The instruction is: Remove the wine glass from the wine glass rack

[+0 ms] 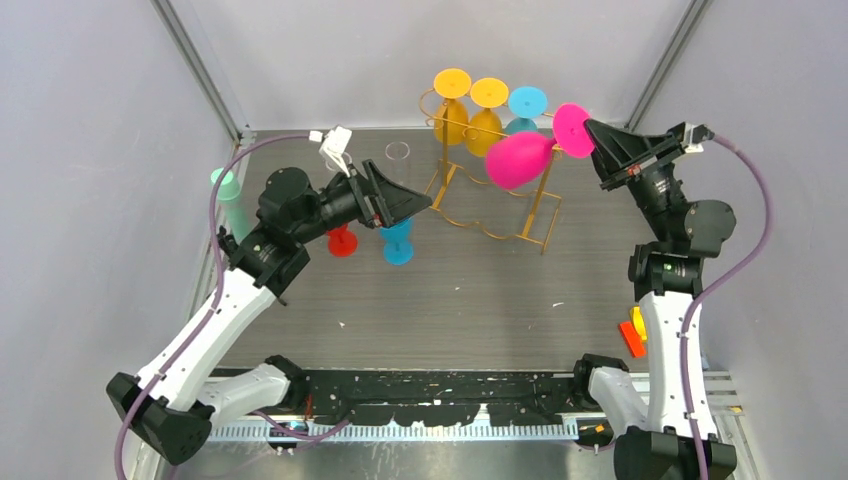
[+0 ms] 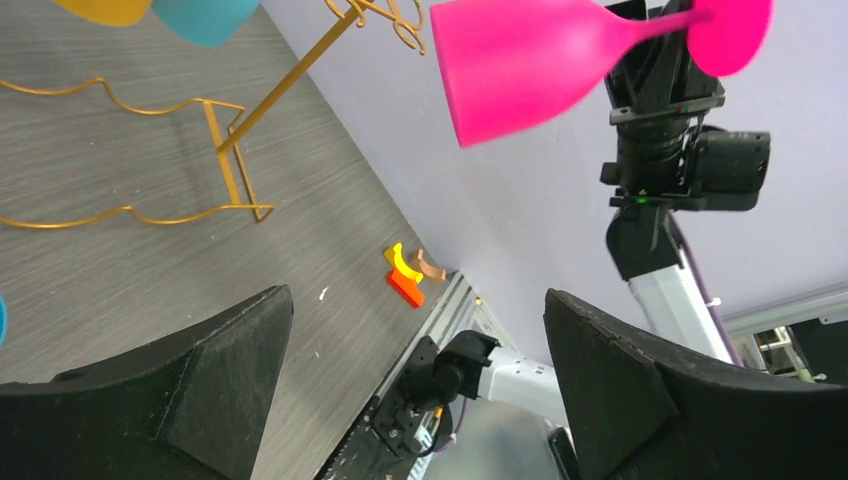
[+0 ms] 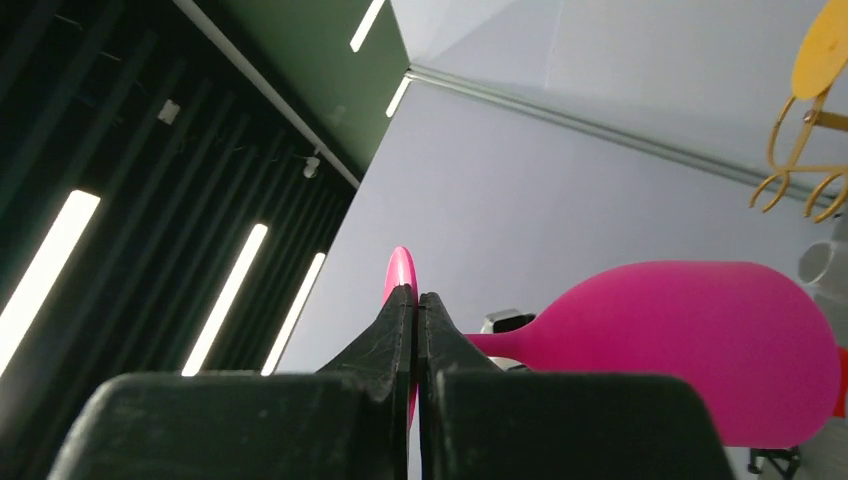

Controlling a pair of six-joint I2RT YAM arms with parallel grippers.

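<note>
The right gripper (image 1: 590, 128) is clamped on the foot of the pink wine glass (image 1: 518, 160), its bowl ahead of the fingertips beside the wine glass rack (image 1: 447, 172), seemingly lifted free, so next comes a gentle carry clear and a handover to the left gripper.
</note>
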